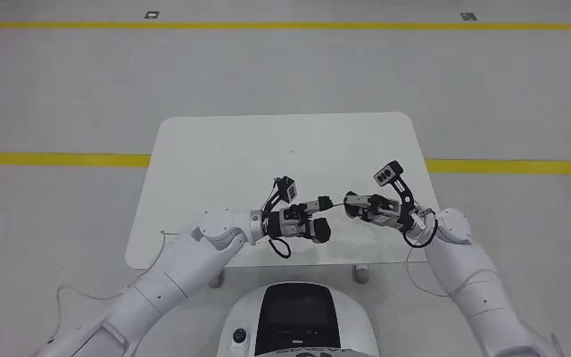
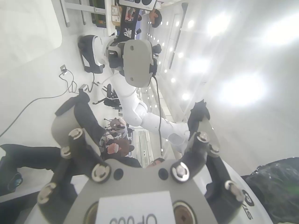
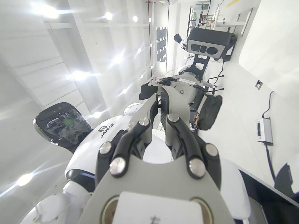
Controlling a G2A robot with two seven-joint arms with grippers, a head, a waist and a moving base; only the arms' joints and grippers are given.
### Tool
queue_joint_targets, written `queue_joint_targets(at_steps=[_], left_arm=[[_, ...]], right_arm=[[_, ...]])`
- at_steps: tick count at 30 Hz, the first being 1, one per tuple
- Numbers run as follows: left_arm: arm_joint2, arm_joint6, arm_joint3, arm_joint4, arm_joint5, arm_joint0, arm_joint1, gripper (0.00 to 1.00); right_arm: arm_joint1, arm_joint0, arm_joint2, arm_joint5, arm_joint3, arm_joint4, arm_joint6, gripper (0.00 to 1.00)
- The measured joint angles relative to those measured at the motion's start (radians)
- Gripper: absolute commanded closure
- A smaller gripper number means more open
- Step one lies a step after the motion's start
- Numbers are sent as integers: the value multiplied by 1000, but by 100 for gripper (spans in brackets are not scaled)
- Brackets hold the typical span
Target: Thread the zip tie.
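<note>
Over the near edge of the white bench (image 1: 223, 152), the left arm (image 1: 214, 230) holds its jaws spread wide, the two dark fingers (image 2: 81, 113) standing well apart in the left wrist view. Just to their right, the thin dark zip tie (image 1: 335, 205) is up in the air above the bench, running across the small gap between the two sets of jaws. The right arm (image 1: 455, 228) has its jaws pressed together, seemingly pinching the zip tie's right end; whether the other end touches the left jaws I cannot tell.
</note>
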Motion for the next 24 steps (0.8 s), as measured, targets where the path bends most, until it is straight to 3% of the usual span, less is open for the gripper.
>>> queue_joint_targets(at_steps=[7,22,24], left_arm=[[-11,-8,-1,0,13,6,0,0],[-2,-10,7,17,17,-1,-12,0],[-2,-11,8,25,19,-3,-13,10]], right_arm=[[8,-20,19,21,-12,-6,26,100],[-2,3,-37,35,26,-15,15,100],[-4,8,-43,38,32,-15,14,100]])
